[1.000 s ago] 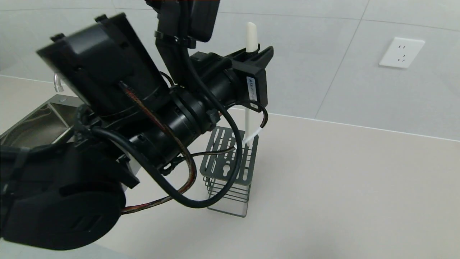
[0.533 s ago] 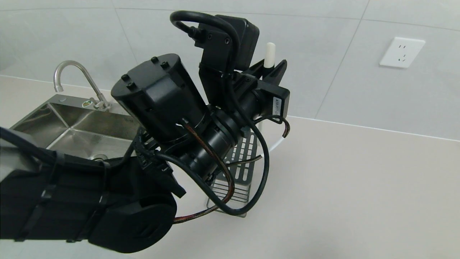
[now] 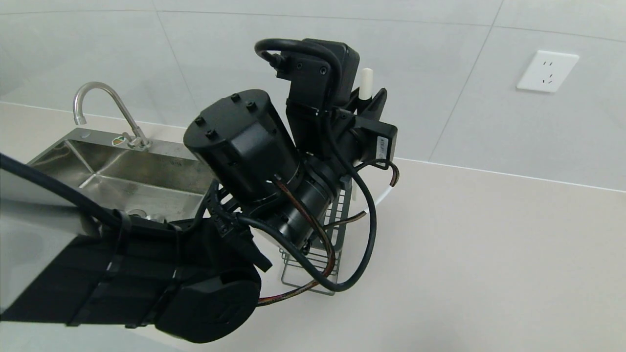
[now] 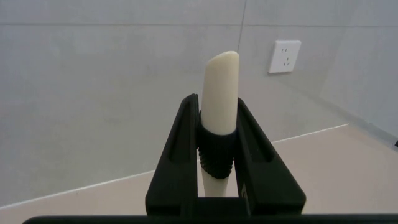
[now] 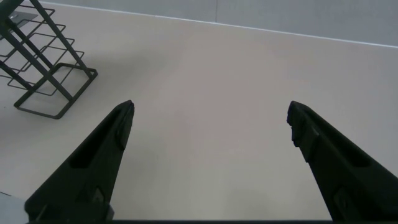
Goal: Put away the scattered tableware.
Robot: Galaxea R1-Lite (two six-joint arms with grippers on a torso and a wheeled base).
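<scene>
Your beige counter (image 3: 489,254) carries a steel sink (image 3: 122,171) at the robot's left, with the wire rack (image 5: 43,74) standing near it. The right gripper (image 5: 211,112) hangs spread wide above the counter. The left gripper (image 4: 217,109) clamps a white utensil handle (image 4: 221,81) upright over the rack (lower end hidden).

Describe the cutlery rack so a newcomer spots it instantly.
On the beige counter, right of the steel sink, a dark grey rack stands below the left gripper's white utensil. Its slotted top plate and open wire basket set it apart.
</scene>
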